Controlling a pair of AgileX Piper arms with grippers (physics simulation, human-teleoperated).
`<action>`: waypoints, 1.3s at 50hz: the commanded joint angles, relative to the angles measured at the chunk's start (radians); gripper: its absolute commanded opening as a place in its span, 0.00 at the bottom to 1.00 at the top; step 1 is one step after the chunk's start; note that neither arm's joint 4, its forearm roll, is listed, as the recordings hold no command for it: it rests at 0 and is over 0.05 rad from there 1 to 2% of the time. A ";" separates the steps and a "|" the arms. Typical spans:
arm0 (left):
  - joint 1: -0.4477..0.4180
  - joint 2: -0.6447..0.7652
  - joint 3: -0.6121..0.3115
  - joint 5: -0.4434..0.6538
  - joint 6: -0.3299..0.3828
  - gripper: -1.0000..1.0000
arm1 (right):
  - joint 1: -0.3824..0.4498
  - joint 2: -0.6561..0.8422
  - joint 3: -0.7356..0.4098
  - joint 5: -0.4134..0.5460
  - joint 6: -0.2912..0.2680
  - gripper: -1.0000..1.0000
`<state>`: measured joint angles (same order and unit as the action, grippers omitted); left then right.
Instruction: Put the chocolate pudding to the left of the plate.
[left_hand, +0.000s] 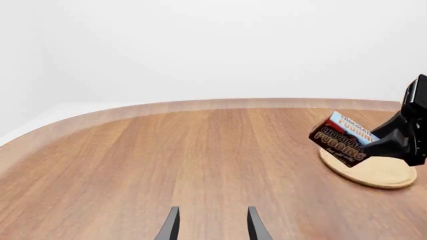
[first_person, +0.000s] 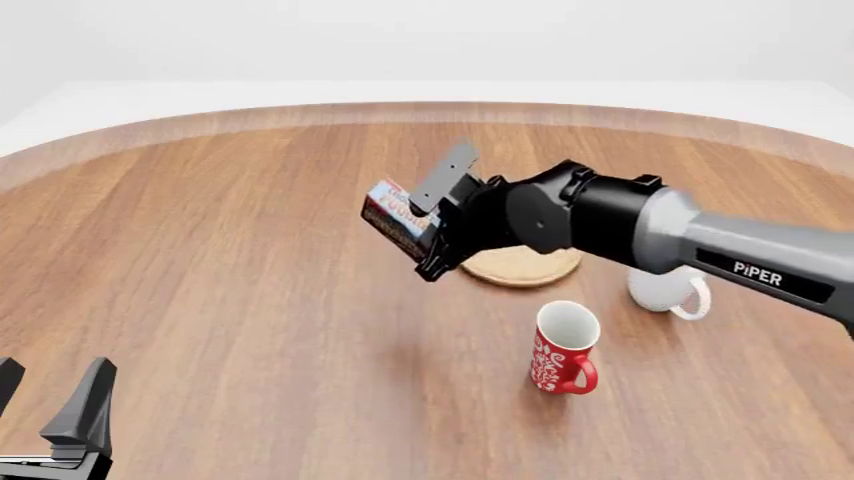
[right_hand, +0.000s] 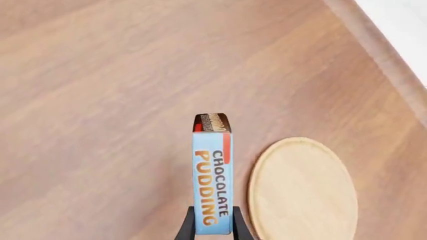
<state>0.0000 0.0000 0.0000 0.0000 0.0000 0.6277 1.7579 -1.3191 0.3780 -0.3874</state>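
Right arm (first_person: 694, 235) reaches in from the right across the wood table (first_person: 227, 260); its gripper (first_person: 430, 238) pinches the chocolate pudding (first_person: 390, 215), tilted and lifted clear of the surface, just left of the plate (first_person: 523, 267). Left gripper (first_person: 54, 415) sits at the near-left corner, fingers spread apart, holding nothing. Smaller items: white mug (first_person: 667, 292) right of the plate, red patterned mug (first_person: 563, 348) nearer.

front overhead, wrists low, sharing plate (first_person: 522, 267)
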 joint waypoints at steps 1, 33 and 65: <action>0.000 0.000 0.000 0.000 0.000 1.00 | -0.017 0.061 -0.192 0.106 -0.020 0.00; 0.000 0.000 0.000 0.000 0.000 1.00 | -0.060 0.451 -0.703 0.299 -0.044 0.00; 0.000 0.000 0.000 0.000 0.000 1.00 | -0.073 0.727 -1.069 0.490 -0.063 0.00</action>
<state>0.0000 0.0000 0.0000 0.0000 0.0000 0.5545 2.4190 -2.2970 0.8132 -0.4568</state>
